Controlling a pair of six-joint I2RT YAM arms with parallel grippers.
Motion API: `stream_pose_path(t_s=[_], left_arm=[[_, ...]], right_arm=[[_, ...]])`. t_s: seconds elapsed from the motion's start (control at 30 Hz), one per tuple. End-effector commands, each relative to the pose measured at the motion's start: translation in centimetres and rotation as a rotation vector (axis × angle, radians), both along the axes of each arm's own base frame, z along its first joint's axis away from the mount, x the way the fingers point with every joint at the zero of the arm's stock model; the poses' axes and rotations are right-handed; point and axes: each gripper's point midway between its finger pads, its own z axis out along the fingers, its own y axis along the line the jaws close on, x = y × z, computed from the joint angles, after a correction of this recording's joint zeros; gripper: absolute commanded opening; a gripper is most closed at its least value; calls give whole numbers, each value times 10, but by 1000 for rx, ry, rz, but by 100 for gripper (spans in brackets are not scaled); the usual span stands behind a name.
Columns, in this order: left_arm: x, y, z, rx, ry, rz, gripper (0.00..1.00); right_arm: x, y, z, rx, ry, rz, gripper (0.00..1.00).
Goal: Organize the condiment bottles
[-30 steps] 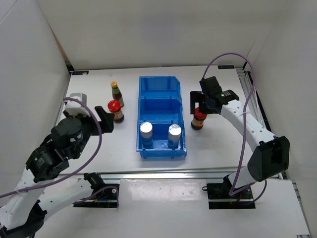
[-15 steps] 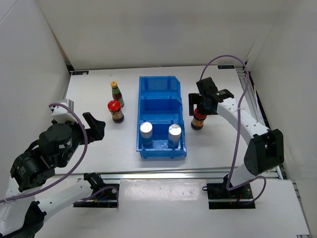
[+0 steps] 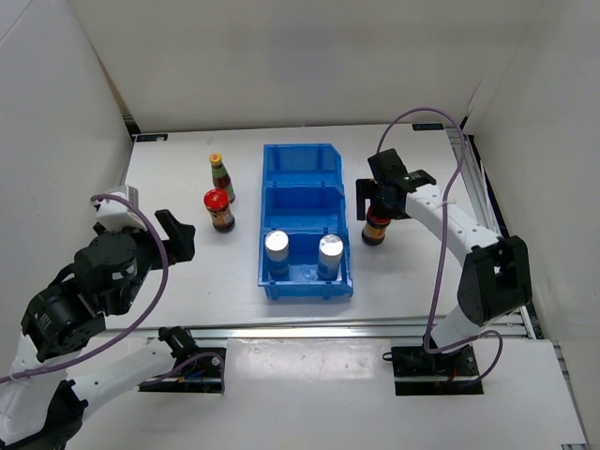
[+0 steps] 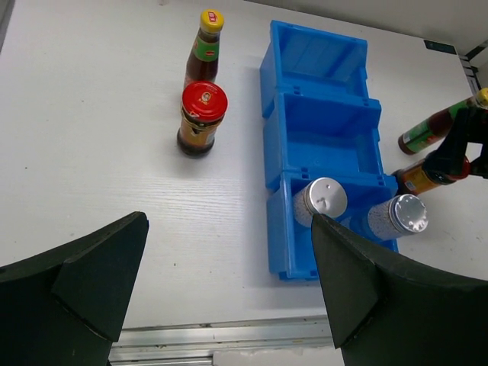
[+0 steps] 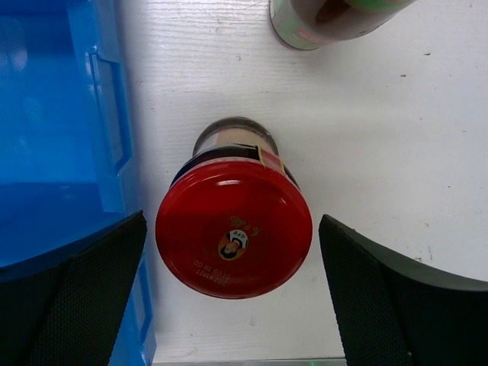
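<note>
I have the blue bin [image 3: 302, 165] in the middle of the white table [image 3: 412, 272], its three compartments running from far to near. The two white-blue shakers stand upright in the compartment nearest the arm bases, the left shaker [image 3: 277, 244] just beside the right shaker [image 3: 330, 247], silver caps up; the other two compartments hold no bottles.

Left of the bin, out on the table, the left jar [image 3: 218, 208] with its red lid stands upright; just behind it stands the left slim bottle [image 3: 221, 177], brown with a green label and a yellow cap; the two are close together, and I cannot tell whether they touch.

Right of the bin, the right jar [image 5: 234, 229] stands on the table close to the bin wall. The right gripper [image 3: 382, 199] sits directly over it, jaws spread wide, one finger [image 5: 76, 297] on each side of the red lid with a gap showing on both sides; it grips nothing. Beyond that jar is the right slim bottle [image 4: 427, 131]; the wrist view cuts it off, so I cannot tell whether it is upright or lying.

My left gripper [image 3: 176, 234] hangs over the table well left of the bin, jaws wide apart and empty.
</note>
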Motion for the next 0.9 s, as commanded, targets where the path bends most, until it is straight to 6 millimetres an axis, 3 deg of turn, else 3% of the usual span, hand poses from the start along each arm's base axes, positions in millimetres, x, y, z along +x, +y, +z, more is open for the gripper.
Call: stream_pose_path(t_s=[0.0, 0.13, 0.3, 0.4, 0.43, 0.53, 0.57, 0.6, 0.67, 0.7, 0.77, 0.83, 0.87], left_arm=[[9, 6, 4, 33, -37, 49, 100], [18, 9, -12, 135, -33, 73, 100], [49, -5, -24, 259, -46, 110, 100], [71, -21, -22, 317, -87, 106, 100], [81, -29, -26, 355, -83, 96, 100], [107, -36, -23, 351, -140, 111, 100], [115, -43, -28, 340, -141, 73, 100], [125, -28, -31, 324, -138, 115, 100], [139, -32, -54, 283, -88, 38, 100], [144, -25, -62, 262, -63, 43, 100], [151, -7, -87, 225, 3, 70, 100], [149, -13, -78, 207, -78, 31, 100], [145, -11, -83, 210, -95, 30, 100]], right_arm=[[6, 0, -3, 2, -11, -4, 94], [5, 2, -11, -14, 4, -9, 83], [4, 3, -16, -19, 28, 3, 65], [8, 8, -10, 3, 16, 12, 51], [13, 11, 0, 10, -1, 12, 46], [13, 11, 9, -11, -1, 10, 34], [18, 14, 24, -11, -38, 13, 26], [17, 11, 34, -17, -51, 6, 23], [17, 16, 55, -23, -97, 14, 18], [19, 18, 78, -17, -143, 24, 15], [22, 19, 105, -31, -199, 23, 11], [19, 23, 124, -45, -226, 42, 10], [20, 29, 146, -34, -274, 57, 10]])
